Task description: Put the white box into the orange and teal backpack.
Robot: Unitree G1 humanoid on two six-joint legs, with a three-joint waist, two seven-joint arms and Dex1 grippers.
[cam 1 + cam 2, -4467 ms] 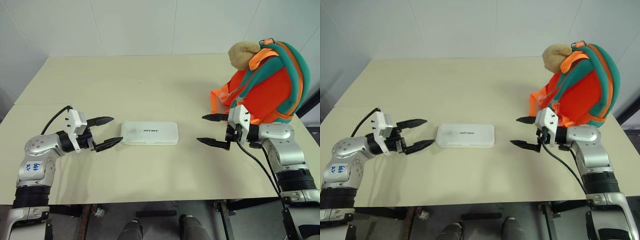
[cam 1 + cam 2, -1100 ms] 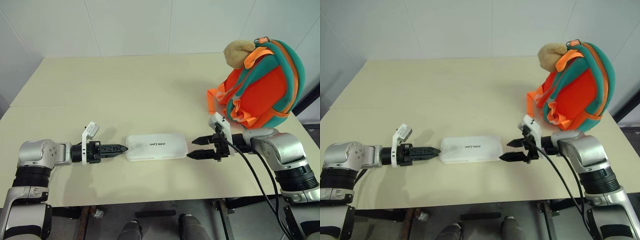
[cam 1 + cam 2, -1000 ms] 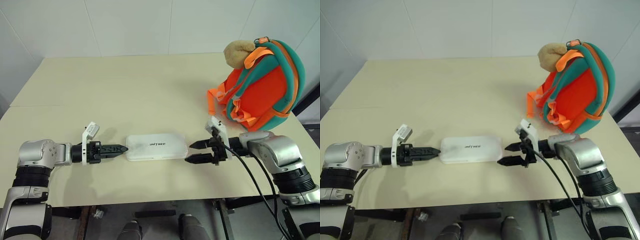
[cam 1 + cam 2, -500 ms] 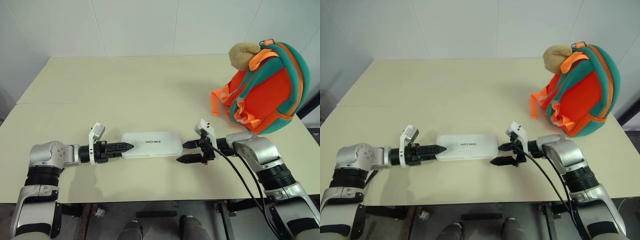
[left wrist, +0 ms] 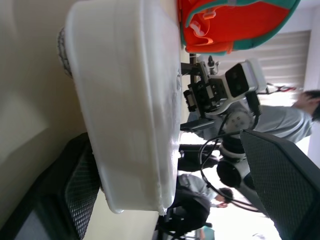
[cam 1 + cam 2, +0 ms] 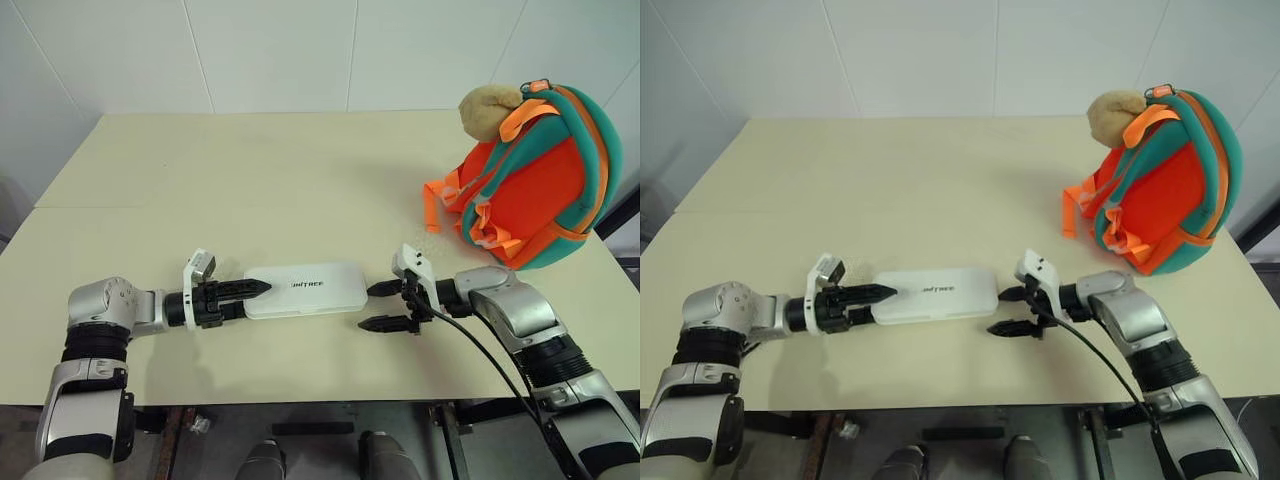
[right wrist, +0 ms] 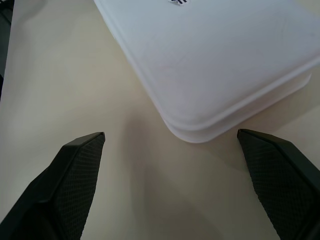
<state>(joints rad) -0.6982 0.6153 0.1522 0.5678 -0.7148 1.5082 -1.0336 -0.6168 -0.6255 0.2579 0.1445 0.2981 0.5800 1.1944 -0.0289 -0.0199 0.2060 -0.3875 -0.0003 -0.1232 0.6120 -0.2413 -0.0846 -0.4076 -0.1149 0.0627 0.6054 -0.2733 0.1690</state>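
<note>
The box point(image 6: 304, 290) lies flat on the bench point(image 6: 250, 180), near the middle of its front edge. The left gripper point(image 6: 247, 297) is at the box's left end, fingers point(image 6: 243, 288) spread over it. The right gripper point(image 6: 377, 306) sits just off its right end. The backpack point(image 6: 535, 180) stands by the right edge, behind the right gripper.

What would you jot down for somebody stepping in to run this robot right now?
Left gripper: open, its fingers around the left end of the white box, not closed on it.
Right gripper: open, just off the box's right end, not touching.
The box lies flat on the table. The orange and teal backpack stands upright at the far right, a tan plush toy at its top.
Done: both grippers lined up at the box's ends.
Left: grip, lift, carry to the backpack, put inside.
</note>
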